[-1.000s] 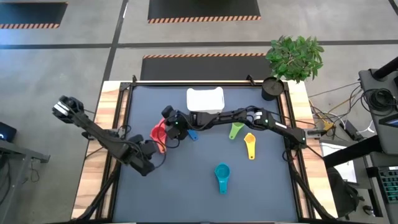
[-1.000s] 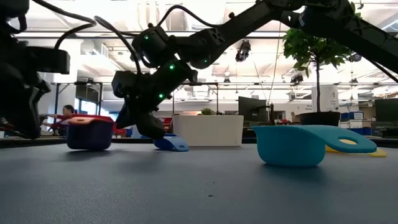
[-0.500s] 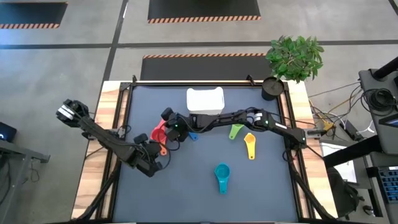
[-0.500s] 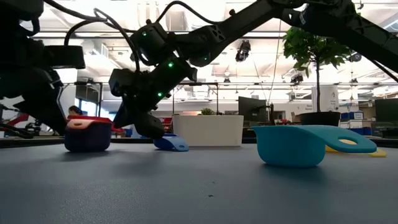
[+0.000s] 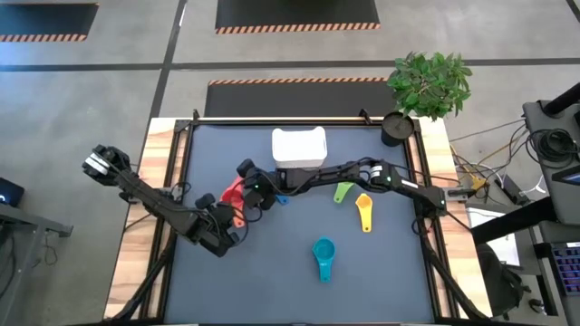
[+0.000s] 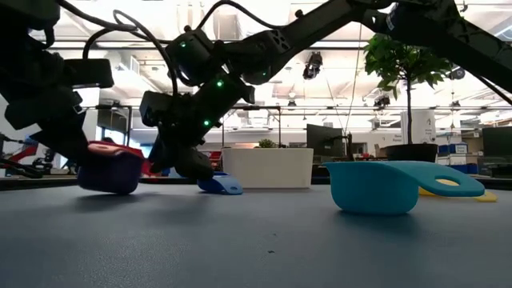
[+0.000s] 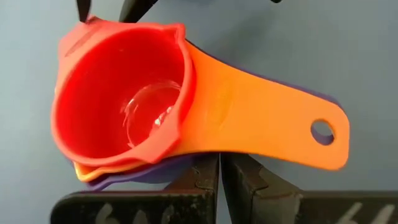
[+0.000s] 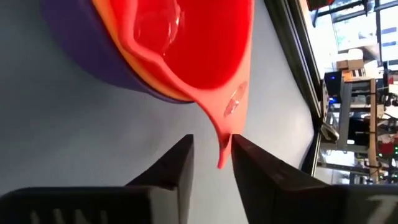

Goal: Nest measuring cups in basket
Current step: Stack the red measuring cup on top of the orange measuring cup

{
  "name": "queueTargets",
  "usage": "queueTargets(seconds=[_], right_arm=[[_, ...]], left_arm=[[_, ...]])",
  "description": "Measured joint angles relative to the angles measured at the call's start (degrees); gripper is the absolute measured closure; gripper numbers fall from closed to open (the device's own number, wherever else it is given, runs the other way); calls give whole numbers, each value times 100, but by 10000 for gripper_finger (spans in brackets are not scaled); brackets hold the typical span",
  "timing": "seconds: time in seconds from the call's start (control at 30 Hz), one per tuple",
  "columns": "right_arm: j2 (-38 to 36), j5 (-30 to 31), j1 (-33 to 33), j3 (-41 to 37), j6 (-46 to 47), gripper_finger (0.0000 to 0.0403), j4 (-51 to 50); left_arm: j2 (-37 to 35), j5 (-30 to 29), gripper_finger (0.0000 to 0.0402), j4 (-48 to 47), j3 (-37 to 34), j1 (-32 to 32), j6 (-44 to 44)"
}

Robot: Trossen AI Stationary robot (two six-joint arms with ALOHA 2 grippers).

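Observation:
A red measuring cup (image 7: 118,93) sits nested in an orange one (image 7: 249,124), which sits in a purple one (image 7: 155,174). This stack (image 5: 232,196) is left of the table's middle. My left gripper (image 7: 219,180) is shut at the stack's near side. My right gripper (image 8: 211,155) reaches in from the right, open around the red cup's handle. Blue (image 5: 279,196), green (image 5: 343,190), yellow (image 5: 364,211) and teal (image 5: 323,256) cups lie apart on the mat. The white basket (image 5: 299,147) stands at the far middle. My left gripper's shut fingertips (image 7: 211,171) meet the purple cup's wall (image 7: 180,167) under the root of the orange handle, slanting down from the table's near left. The stack stands tilted (image 6: 108,170) on the mat. My right gripper has the red handle's free end (image 8: 222,152) between its open fingers. The end lies against one finger (image 8: 244,152), with a gap to the other. The fingers come slanting down from the right.
A plant in a black round pot stands at the far right corner. The teal cup (image 6: 372,188) stands upright near the front. Free mat lies along the near edge and at the near left.
My left gripper has swung in toward the stack from the near left. The stack of red, orange and purple cups, which stood level, has tipped and shifted a little toward the table's left.

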Motion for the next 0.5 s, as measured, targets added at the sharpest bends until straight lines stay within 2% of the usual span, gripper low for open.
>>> queueTargets(seconds=[0.23,0.5], right_arm=[[-169,134,45,0,123,265,-189],[-502,133,12,0,501,268,-867]], left_arm=[[-1,74,402,-33,-2,0,-83],[-31,270,402,-352,33,-43,-214]])
